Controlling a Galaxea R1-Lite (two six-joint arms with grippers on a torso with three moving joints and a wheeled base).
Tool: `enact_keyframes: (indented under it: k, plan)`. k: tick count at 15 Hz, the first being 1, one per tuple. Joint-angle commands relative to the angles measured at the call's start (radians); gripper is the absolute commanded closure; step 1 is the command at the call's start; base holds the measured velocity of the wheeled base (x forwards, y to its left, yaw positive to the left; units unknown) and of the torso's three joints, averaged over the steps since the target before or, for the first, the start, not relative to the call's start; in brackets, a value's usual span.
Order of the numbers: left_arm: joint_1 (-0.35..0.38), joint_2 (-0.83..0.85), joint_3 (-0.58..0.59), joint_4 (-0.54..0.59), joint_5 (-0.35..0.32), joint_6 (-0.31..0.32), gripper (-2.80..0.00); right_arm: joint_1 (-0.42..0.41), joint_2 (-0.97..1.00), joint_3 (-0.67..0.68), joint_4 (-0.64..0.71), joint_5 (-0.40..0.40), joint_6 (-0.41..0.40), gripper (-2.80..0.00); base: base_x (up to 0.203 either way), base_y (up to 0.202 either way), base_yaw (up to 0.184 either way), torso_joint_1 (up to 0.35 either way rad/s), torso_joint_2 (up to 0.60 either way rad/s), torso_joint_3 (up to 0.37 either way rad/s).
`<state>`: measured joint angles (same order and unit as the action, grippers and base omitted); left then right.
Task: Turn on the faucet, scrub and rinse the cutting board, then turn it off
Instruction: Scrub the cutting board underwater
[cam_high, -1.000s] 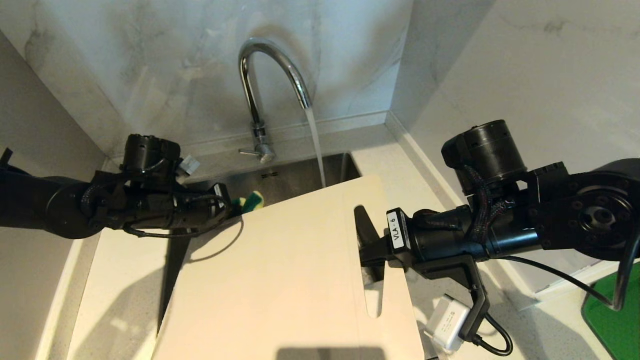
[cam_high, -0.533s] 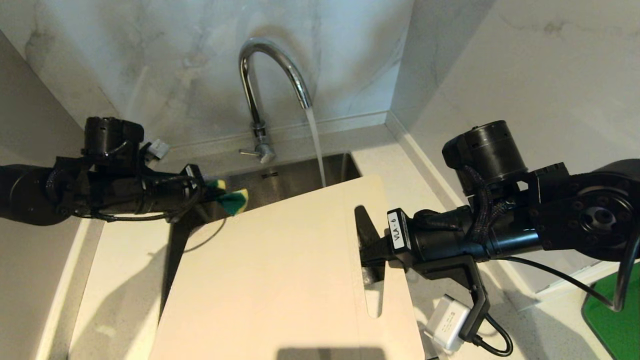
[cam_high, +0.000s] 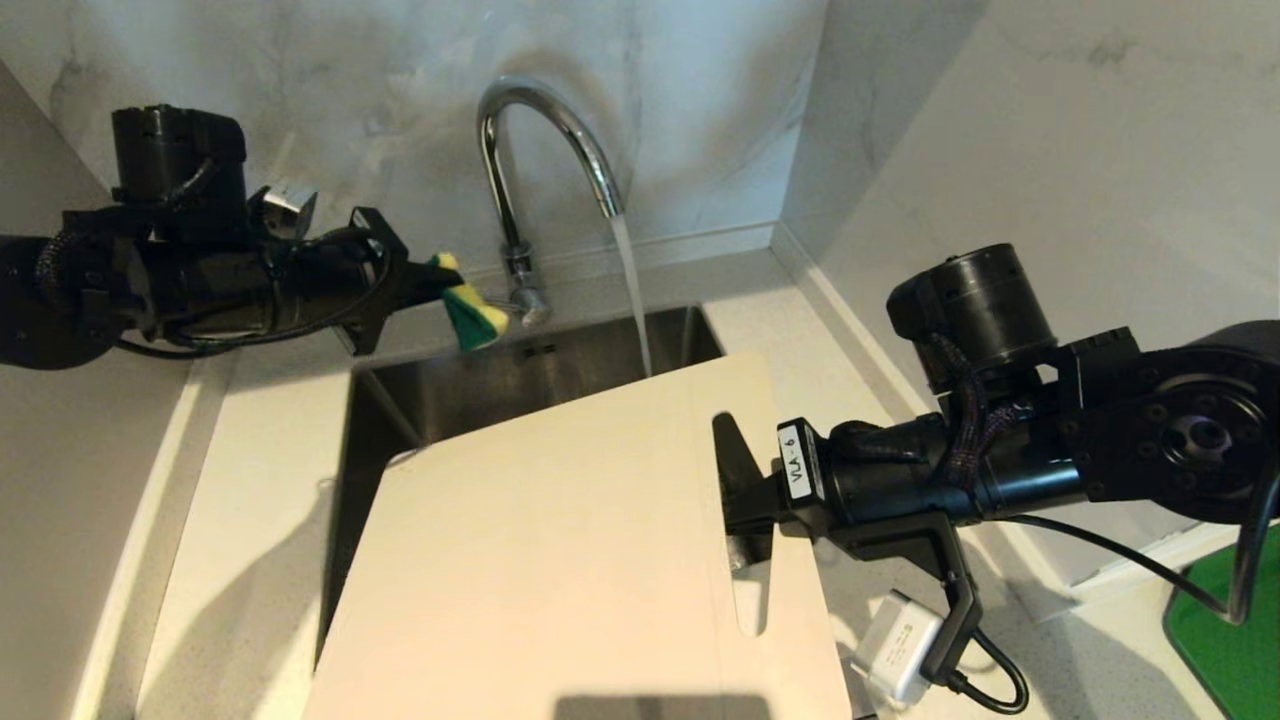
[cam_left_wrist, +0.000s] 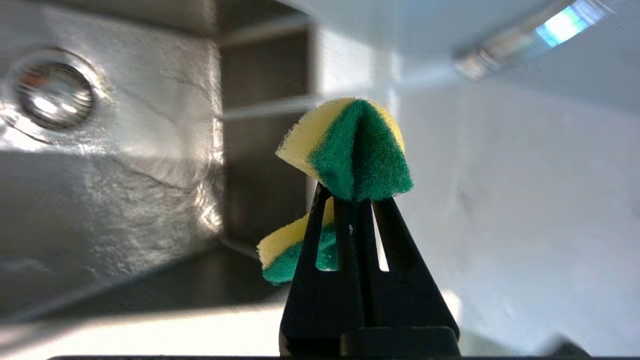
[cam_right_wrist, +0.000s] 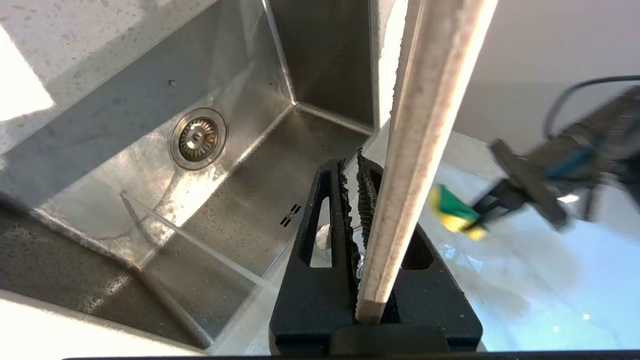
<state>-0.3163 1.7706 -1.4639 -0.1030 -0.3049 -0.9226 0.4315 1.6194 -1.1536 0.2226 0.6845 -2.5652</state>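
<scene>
1. Water's running: a clear stream pours from the chrome gooseneck faucet down into the steel sink, falling just behind the far edge of the board.
2. The cutting board, cream-white and big, is held tilted over the sink, its far edge up toward the stream and its handle slot on the right side.
3. Right claw is clamped on the board's right edge next to that slot. The right wrist view shows the board's thin edge pinched between the black fingers, with the round drain down below.
4. Left claw is up at the back left, above the counter and clear of the board, squeezed tight on a yellow-and-green scrub sponge.
5. That sponge hangs right beside the faucet's base (the small side lever is hard to pick out behind it); whether they touch, I can't tell.
6. In the left wrist view the sponge is folded into a peak between the closed fingertips, green side out.
</scene>
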Motion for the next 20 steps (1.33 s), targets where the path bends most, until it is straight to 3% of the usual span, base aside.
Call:
enact_keyframes:
  k: [1, 3, 5, 7, 10, 17, 20]
  plan:
    - [-0.068, -0.066, -0.019, 0.067, -0.004, 0.006, 0.0, -0.004, 0.002, -0.001, 0.001, 0.004, -0.015, 0.0, 0.0, 0.0, 0.0, 0.0, 0.0, 0.0]
    - [-0.174, -0.08, -0.013, 0.149, -0.003, 0.089, 0.0, -0.005, 0.001, 0.0, 0.002, 0.005, -0.015, 0.0, 0.0, 0.0, 0.0, 0.0, 0.0, 0.0]
    - [-0.269, -0.089, -0.002, 0.265, 0.004, 0.254, 0.0, -0.007, 0.001, -0.001, 0.001, 0.004, -0.015, 0.0, 0.0, 0.0, 0.0, 0.0, 0.0, 0.0]
    - [-0.286, -0.074, 0.033, 0.293, 0.028, 0.388, 0.0, -0.008, -0.001, -0.001, 0.001, 0.004, -0.015, 0.0, 0.0, 0.0, 0.0, 0.0, 0.0, 0.0]
    - [-0.263, -0.014, 0.039, 0.304, 0.052, 0.416, 0.0, -0.008, 0.001, -0.001, 0.002, 0.005, -0.015, 0.0, 0.0, 0.0, 0.0, 0.0, 0.0, 0.0]
    - [-0.122, 0.035, 0.063, 0.298, 0.042, 0.468, 0.0, -0.01, -0.013, 0.008, 0.001, 0.004, -0.007, 0.0, 0.0, 0.0, 0.0, 0.0, 0.0, 0.0]
    - [-0.094, 0.018, 0.131, 0.298, 0.038, 0.55, 0.0, -0.01, -0.015, 0.008, 0.001, 0.004, -0.007, 0.0, 0.0, 0.0, 0.0, 0.0, 0.0, 0.0]
